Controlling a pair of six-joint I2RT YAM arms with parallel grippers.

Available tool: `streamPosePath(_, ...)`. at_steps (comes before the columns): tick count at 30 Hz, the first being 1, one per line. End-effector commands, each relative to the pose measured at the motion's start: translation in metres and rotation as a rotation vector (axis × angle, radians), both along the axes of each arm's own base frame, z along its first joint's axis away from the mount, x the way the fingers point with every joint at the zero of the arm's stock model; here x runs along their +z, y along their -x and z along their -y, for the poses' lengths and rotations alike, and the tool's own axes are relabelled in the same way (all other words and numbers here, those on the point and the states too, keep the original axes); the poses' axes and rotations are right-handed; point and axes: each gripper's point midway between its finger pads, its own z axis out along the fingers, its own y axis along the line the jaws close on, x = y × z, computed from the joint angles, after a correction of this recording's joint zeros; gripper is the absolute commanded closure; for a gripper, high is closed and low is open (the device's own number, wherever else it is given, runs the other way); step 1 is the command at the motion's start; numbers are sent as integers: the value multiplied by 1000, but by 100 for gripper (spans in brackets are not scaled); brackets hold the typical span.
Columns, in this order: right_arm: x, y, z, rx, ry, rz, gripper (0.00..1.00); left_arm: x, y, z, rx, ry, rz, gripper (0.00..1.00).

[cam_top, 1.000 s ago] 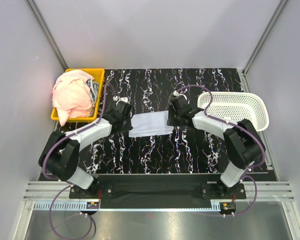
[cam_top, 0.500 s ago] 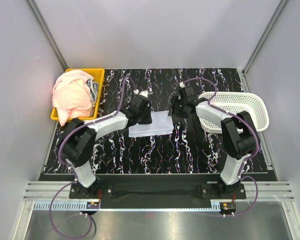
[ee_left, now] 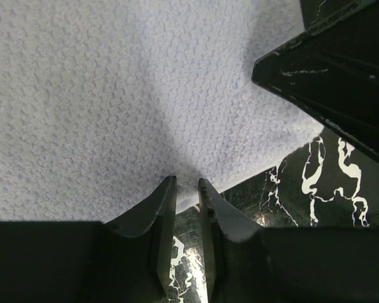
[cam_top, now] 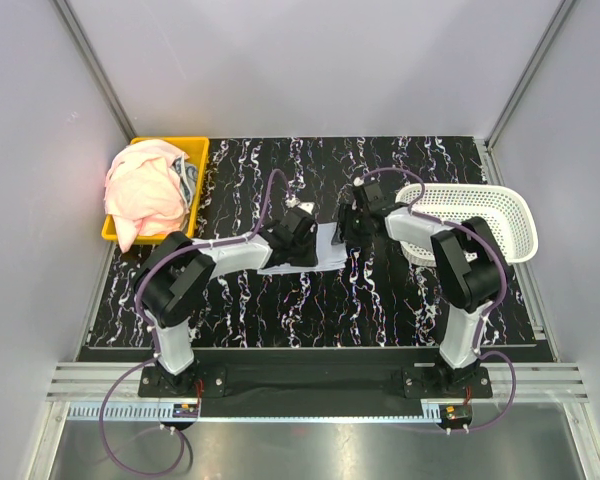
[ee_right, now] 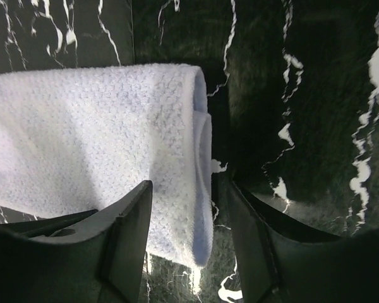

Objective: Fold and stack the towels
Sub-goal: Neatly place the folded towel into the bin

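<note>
The table (cam_top: 380, 300) has a black top veined with white streaks like marble, closed in by pale walls on 3 sides. 1 pale blue-white towel (cam_top: 330, 255) lies folded flat near the middle. 1 yellow bin (cam_top: 201, 160) sits at the far left corner and 1 white mesh basket (cam_top: 480, 215) at the right edge, both well apart from the towel.
</note>
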Motion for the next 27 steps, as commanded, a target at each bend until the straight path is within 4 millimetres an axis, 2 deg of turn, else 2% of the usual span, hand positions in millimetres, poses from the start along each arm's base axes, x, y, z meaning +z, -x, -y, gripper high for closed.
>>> streamPosePath(1, -2, 12, -20, 36, -3, -1, 43, 2, 0, 3, 14, 14, 21, 75)
streamPosePath(4, -4, 19, -28, 44, 25, -5, 44, -3, 6, 2, 7, 3, 11, 75)
streamPosePath(9, -10, 23, -26, 26, 67, -22, 49, -5, 9, 4, -2, 4, 7, 75)
streamPosePath(13, -15, 25, -21, 15, 110, -38, 63, -1, 11, 6, -9, 10, 10, 75)
streamPosePath(14, -17, 24, -17, 10, 133, -34, 72, 2, 11, 7, -7, 16, 13, 75)
streamPosePath(16, -15, 23, -12, 3, 170, -33, 82, 17, 10, 7, -1, 34, 30, 75)
streamPosePath(17, -13, 20, -7, -3, 200, -18, 90, 25, 8, 6, 8, 39, 43, 75)
streamPosePath(18, -9, 18, -6, -3, 214, -6, 92, 31, 9, 3, 17, 33, 45, 75)
streamPosePath(19, -8, 19, -2, -1, 235, -9, 95, 49, 6, 5, 22, 56, 71, 75)
streamPosePath(20, -4, 17, 2, -3, 261, 9, 99, 59, 4, 3, 35, 57, 84, 74)
streamPosePath(21, -1, 15, 4, -4, 274, 18, 100, 63, 7, -3, 47, 36, 77, 74)
streamPosePath(22, 4, 16, 8, -2, 291, 26, 100, 84, 5, -3, 54, 58, 108, 74)
streamPosePath(25, 19, 12, 19, -2, 349, 60, 100, 109, 10, -15, 67, 49, 129, 73)
streamPosePath(26, 29, 9, 23, 1, 370, 86, 100, 129, 11, -18, 64, 64, 165, 72)
streamPosePath(27, 37, 7, 22, 7, 374, 106, 100, 134, 14, -25, 67, 47, 162, 72)
